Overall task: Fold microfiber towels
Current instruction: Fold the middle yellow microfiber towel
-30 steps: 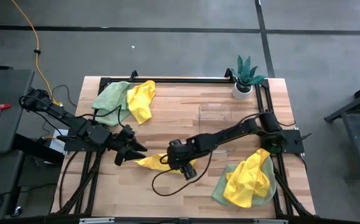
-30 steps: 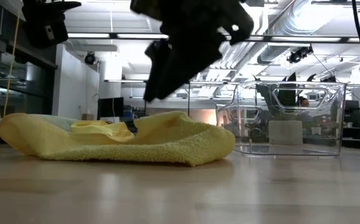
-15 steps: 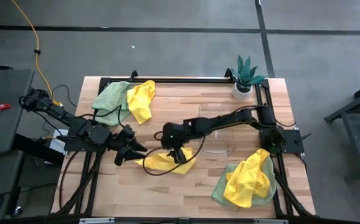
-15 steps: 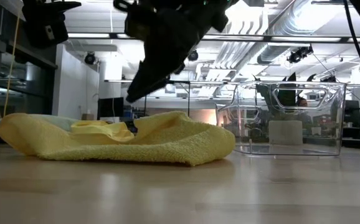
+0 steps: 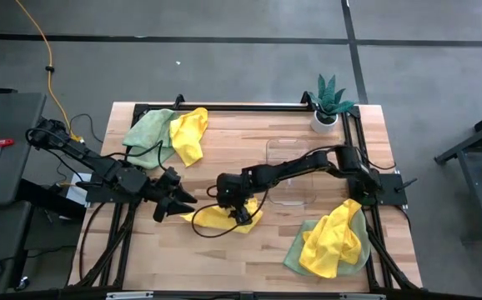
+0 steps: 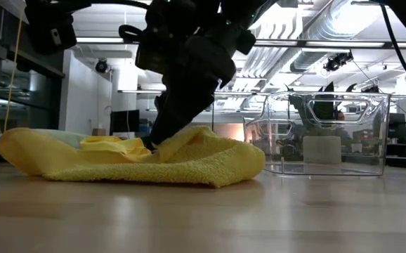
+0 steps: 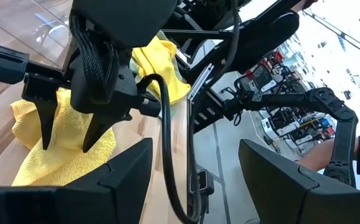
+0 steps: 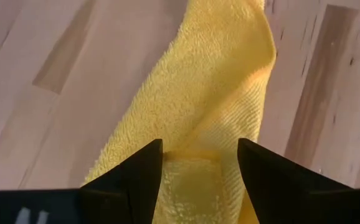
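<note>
Right gripper (image 5: 234, 210) hangs spread over the crumpled yellow towel (image 5: 220, 218) lying near the table's centre, slightly toward six o'clock; its two dark fingers (image 8: 127, 180) straddle a raised ridge of the cloth, tips down at or just above the pile, and have not closed on it. From the left wrist view the same fingers (image 7: 46, 121) stand apart on the towel (image 7: 55, 158), with cloth showing between them. In the low view the towel (image 6: 133, 163) lies bunched and lumpy on the wooden table (image 6: 203, 218), unfolded.

As a judgement, the task looks barely begun: no neatly folded cloth can be seen anywhere. A loose heap of sage green and yellow towels (image 5: 168, 133) sits toward eleven o'clock, and another rumpled yellow-on-green heap (image 5: 331, 242) lies toward five o'clock; both appear unsorted. The central towel would need to be spread flat before any fold.

Left gripper (image 5: 177, 200) waits at about nine o'clock of the central towel, just beside it, fingers spread wide and holding nothing.

Further out, a clear plastic bin (image 5: 289, 171) stands toward two o'clock of the towel, and a small potted plant (image 5: 331, 102) sits at the far one o'clock corner.
</note>
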